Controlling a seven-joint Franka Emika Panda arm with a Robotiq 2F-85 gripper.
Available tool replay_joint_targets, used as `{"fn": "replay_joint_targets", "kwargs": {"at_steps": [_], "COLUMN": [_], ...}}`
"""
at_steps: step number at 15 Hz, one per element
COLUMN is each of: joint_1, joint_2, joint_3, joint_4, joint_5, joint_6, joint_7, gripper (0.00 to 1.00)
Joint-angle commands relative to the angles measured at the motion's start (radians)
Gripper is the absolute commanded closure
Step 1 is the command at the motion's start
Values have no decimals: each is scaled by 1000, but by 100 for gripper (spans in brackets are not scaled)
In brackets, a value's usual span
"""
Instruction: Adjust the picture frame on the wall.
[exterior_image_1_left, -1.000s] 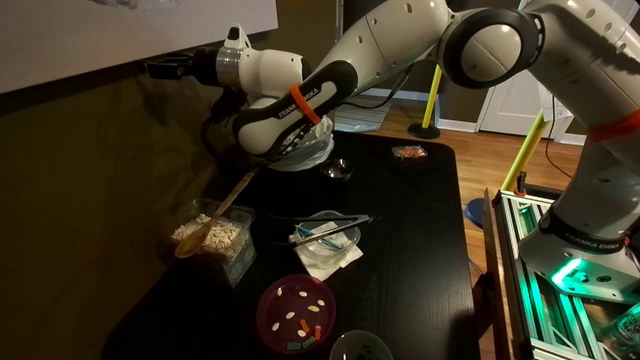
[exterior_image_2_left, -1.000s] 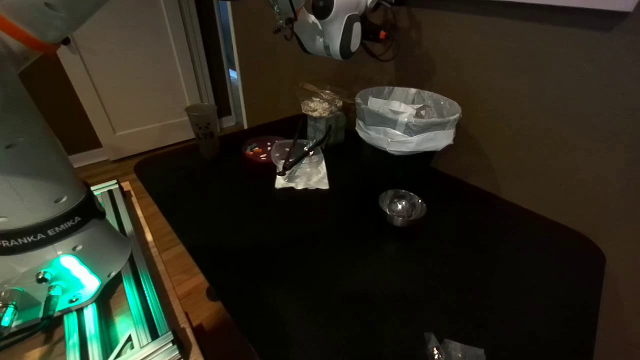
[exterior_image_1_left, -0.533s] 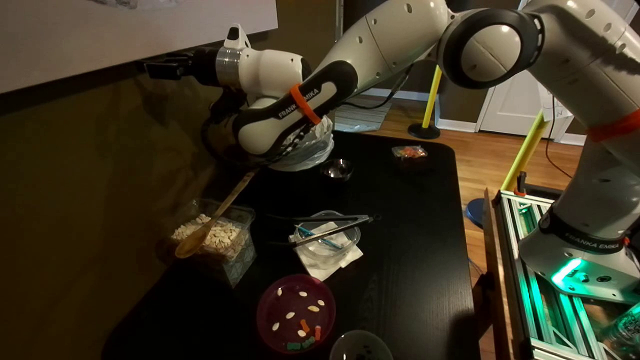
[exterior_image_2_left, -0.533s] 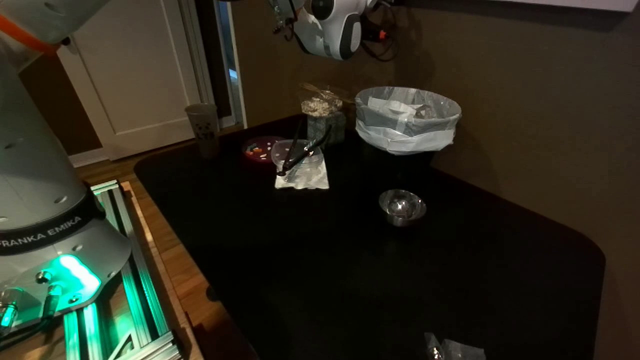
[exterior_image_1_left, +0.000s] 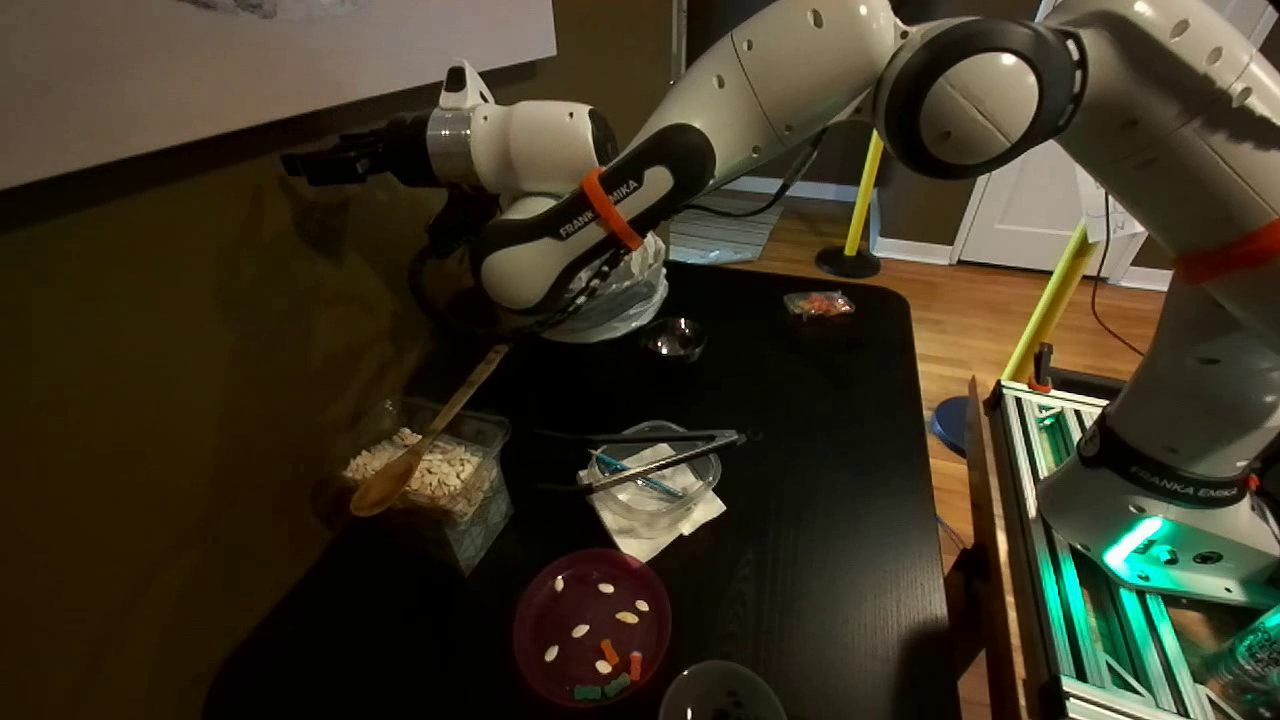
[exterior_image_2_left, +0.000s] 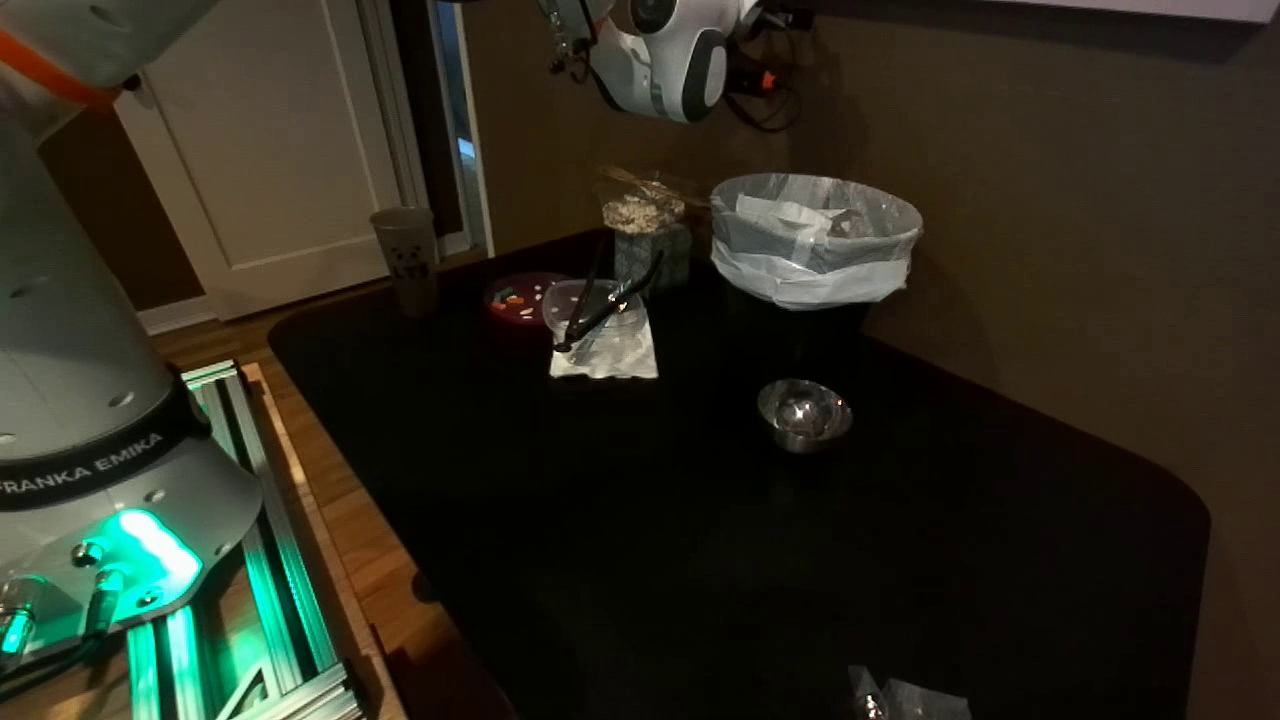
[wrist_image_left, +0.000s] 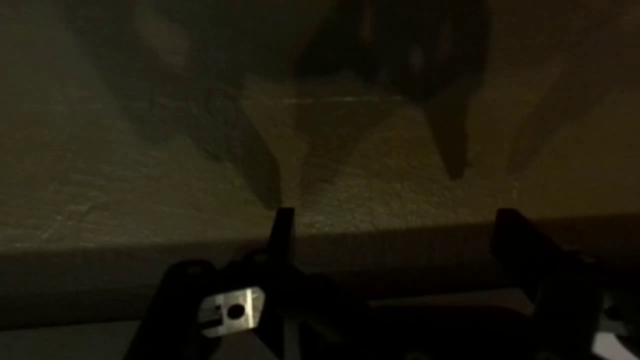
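Note:
The picture frame (exterior_image_1_left: 250, 75) is a large pale panel at the upper left of an exterior view. Its lower edge slopes up to the right. Its bottom corner shows in an exterior view (exterior_image_2_left: 1190, 8), and a pale strip of it in the wrist view (wrist_image_left: 75, 340). The olive-brown wall (exterior_image_1_left: 150, 420) lies behind it and fills most of the wrist view (wrist_image_left: 375, 200). My gripper (exterior_image_1_left: 300, 167) is just below the frame's lower edge, pointing at the wall. In the wrist view my gripper (wrist_image_left: 396, 215) has its fingers wide apart, with nothing held between them. Whether the tips touch the wall is unclear.
Below the arm, the black table (exterior_image_1_left: 800, 480) bears a lined bin (exterior_image_2_left: 815, 250), a metal bowl (exterior_image_2_left: 803, 415), a box of pale pieces with a wooden spoon (exterior_image_1_left: 430, 450), tongs on a clear container (exterior_image_1_left: 650, 490), a purple plate (exterior_image_1_left: 590, 620) and a candy packet (exterior_image_1_left: 820, 303).
In the last half second my gripper has moved down slightly, from the frame's lower edge to a little below it. The frame and the table's objects look unmoved.

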Motion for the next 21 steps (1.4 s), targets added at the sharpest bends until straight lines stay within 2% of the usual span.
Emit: {"fn": "replay_joint_targets", "kwargs": {"at_steps": [1, 3, 4, 8, 10, 13, 16, 21], "joint_1": [23, 14, -47, -294, -442, -649, -849, -1202], "joint_2": [-104, -195, -236, -377, -437, -525, -602, -623], "joint_3": [-66, -72, 8, 316, 475, 649, 767, 982], "joint_4": [-131, -239, -272, -425, -513, -663, -811, -981], "joint_5": [19, 10, -94, -385, -440, -394, -352, -302], "joint_6": [-96, -129, -175, -315, -416, -495, -481, -449], "joint_7": [-52, -55, -1, 132, 146, 115, 127, 137], "gripper": [0, 0, 0, 0, 0, 0, 0, 0]}}
